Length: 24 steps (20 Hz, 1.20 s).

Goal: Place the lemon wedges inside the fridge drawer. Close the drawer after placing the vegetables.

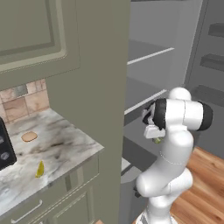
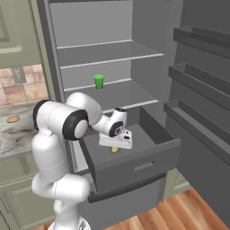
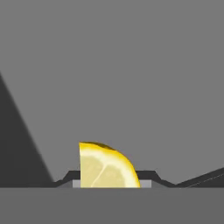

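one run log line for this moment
claw: shut on lemon wedge, over open fridge drawer | second lemon wedge: on counter | drawer: open

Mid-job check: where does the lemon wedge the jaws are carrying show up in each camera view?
Left base view: lemon wedge peeks out just below the hand, right of centre.
Right base view: under the gripper, over the open fridge drawer.
Hand view: bottom centre, between the jaws.
Shared landmark: the drawer.
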Available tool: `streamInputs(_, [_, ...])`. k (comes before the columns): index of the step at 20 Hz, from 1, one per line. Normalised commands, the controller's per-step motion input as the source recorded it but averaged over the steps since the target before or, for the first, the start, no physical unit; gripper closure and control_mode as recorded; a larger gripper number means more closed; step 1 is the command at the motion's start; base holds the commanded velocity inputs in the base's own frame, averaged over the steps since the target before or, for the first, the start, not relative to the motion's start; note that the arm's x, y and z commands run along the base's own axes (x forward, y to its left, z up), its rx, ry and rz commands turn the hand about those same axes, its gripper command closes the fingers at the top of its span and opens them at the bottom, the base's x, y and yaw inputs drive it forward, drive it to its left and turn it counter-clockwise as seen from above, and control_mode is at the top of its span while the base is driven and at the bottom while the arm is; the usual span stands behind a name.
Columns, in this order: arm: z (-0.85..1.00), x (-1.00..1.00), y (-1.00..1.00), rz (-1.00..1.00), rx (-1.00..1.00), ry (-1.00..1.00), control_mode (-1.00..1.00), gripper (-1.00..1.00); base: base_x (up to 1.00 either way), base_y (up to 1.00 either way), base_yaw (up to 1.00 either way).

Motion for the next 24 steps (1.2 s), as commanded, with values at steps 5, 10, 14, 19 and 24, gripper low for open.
streamInputs(5, [-0.56, 0.03, -0.04, 0.07, 0.01, 0.02, -1.0, 1.0, 0.0, 0.0, 0.0])
streamInputs(10, [-0.64, 0.01, -0.04, 0.04, 0.0, 0.03, -1.0, 1.0, 0.0, 0.0, 0.0])
streamInputs(14, [-0.27, -0.01, 0.0, 0.0, 0.02, -0.03, -1.0, -1.0, 0.0, 0.0, 0.0])
streamInputs(19, [0.53, -0.01, -0.02, 0.0, 0.02, -0.16, -1.0, -1.0, 0.0, 0.0, 0.0])
streamInputs(24, [0.93, 0.02, 0.0, 0.01, 0.02, -0.23, -1.0, -1.0, 0.0, 0.0, 0.0])
